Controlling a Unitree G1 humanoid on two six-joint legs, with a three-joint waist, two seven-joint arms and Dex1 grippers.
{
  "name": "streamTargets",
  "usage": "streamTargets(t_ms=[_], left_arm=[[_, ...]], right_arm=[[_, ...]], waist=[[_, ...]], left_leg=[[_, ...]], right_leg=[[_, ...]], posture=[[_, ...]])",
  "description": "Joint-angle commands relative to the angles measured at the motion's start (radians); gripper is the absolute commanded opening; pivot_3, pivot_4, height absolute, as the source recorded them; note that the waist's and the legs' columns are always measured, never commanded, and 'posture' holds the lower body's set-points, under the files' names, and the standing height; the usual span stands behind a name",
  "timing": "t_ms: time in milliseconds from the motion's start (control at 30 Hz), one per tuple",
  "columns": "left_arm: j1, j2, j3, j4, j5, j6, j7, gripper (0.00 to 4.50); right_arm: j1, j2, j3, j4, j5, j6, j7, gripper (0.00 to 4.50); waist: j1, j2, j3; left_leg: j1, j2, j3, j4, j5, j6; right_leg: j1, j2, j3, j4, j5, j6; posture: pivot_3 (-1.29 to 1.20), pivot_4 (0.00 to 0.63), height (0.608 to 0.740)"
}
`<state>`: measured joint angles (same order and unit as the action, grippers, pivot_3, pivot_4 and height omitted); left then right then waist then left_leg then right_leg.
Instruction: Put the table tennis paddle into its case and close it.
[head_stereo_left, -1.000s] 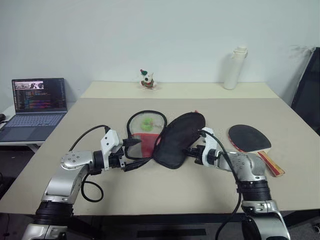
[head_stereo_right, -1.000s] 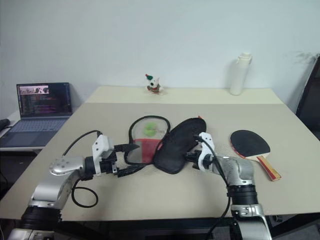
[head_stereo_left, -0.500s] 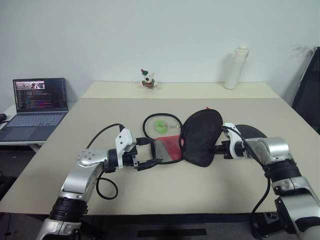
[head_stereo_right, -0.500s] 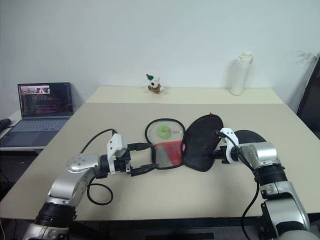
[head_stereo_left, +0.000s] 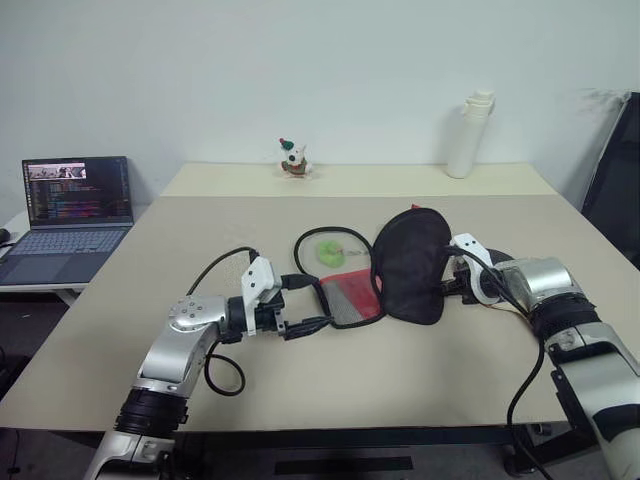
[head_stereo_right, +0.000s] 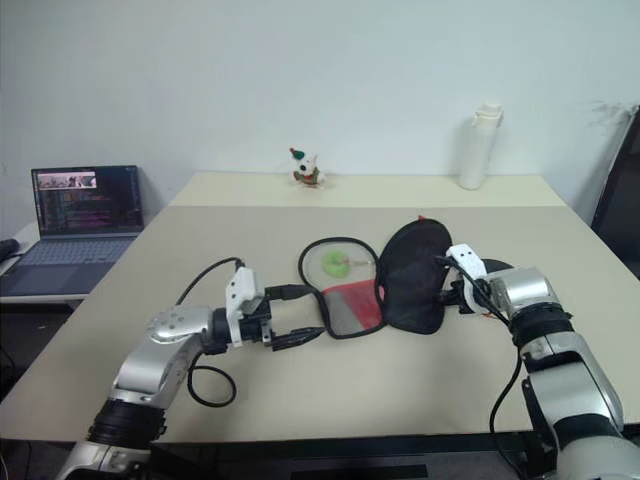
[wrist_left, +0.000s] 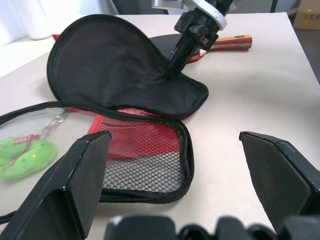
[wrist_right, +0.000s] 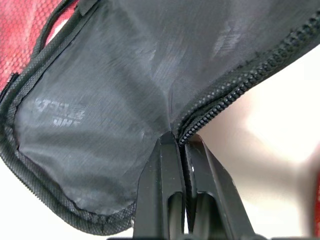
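The case (head_stereo_left: 385, 275) lies open in the middle of the surface (head_stereo_left: 250, 225); its black flap (wrist_left: 117, 65) stands lifted on the robot's right side, and the half with the red panel and mesh pocket (wrist_left: 142, 157) lies flat beside it; a clear zip pocket with a green ball (head_stereo_left: 328, 253) in it lies just behind the mesh half.

The right tool (wrist_right: 181, 142) has its two fingers (wrist_right: 162, 175) pinched together on the flap's zip edge, the fabric caught between them; in the left wrist view the same tool (wrist_left: 172, 65) meets the flap at its rim and holds it up off the surface.

The left tool (wrist_left: 175, 150) hangs level just beside the mesh half on the robot's left, its fingers (wrist_left: 70, 185) spread wide with nothing between them; it is not touching the case.

The paddle (wrist_left: 220, 42) lies flat on the surface behind the right tool, largely hidden by the flap and arm; its wooden handle points away from the case; it is outside the case.

A white bottle (head_stereo_left: 469, 135) and a small figurine (head_stereo_left: 292, 158) stand at the far edge; a laptop (head_stereo_left: 70, 210) sits open on a lower desk to the left.
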<state>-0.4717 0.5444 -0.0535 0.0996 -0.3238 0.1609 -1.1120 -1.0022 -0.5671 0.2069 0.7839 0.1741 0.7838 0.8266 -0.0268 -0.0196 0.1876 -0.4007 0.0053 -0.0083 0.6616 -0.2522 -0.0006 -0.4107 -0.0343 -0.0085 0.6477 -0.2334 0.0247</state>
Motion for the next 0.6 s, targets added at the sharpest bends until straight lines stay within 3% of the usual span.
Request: streamTargets(t_ms=[33, 267, 500, 600], left_arm=[[-0.02, -0.006, 0.004, -0.002, 0.002, -0.027, 0.001, 4.5], [-0.02, -0.011, 0.0, -0.006, 0.001, -0.033, 0.008, 4.5], [-0.024, -0.013, 0.007, -0.025, -0.009, -0.019, 0.01, 4.5], [-0.037, -0.02, 0.001, -0.024, -0.014, -0.013, 0.002, 4.5]], right_arm=[[-0.045, -0.006, -0.033, 0.034, -0.041, -0.08, -0.021, 1.31], [-0.061, -0.05, -0.074, 0.066, -0.083, -0.21, -0.038, 3.65], [0.114, -0.176, -0.23, -0.229, 0.007, -0.144, 0.017, 3.65], [0.236, -0.23, -0.295, -0.34, 0.027, -0.113, 0.006, 4.26]], waist=[[0.0, 0.0, 0.0], [0.0, 0.0, 0.0], [0.003, 0.001, 0.0], [0.017, 0.001, 0.0]], left_leg=[[0.0, 0.0, 0.0, 0.0, 0.0, 0.0], [0.0, 0.0, 0.0, 0.0, 0.0, 0.0], [0.0, 0.0, -0.001, -0.001, 0.0, 0.0], [-0.001, -0.001, -0.002, -0.001, 0.0, 0.0]], right_leg=[[0.0, 0.0, 0.0, 0.0, 0.0, 0.0], [0.0, 0.0, 0.0, 0.0, 0.0, 0.0], [0.0, -0.001, -0.001, 0.0, 0.0, 0.0], [0.001, -0.001, -0.001, -0.001, 0.0, 0.0]], posture=[[0.0, 0.15, 0.74], [0.0, 0.15, 0.74], [0.0, 0.15, 0.74], [0.0, 0.15, 0.74]])
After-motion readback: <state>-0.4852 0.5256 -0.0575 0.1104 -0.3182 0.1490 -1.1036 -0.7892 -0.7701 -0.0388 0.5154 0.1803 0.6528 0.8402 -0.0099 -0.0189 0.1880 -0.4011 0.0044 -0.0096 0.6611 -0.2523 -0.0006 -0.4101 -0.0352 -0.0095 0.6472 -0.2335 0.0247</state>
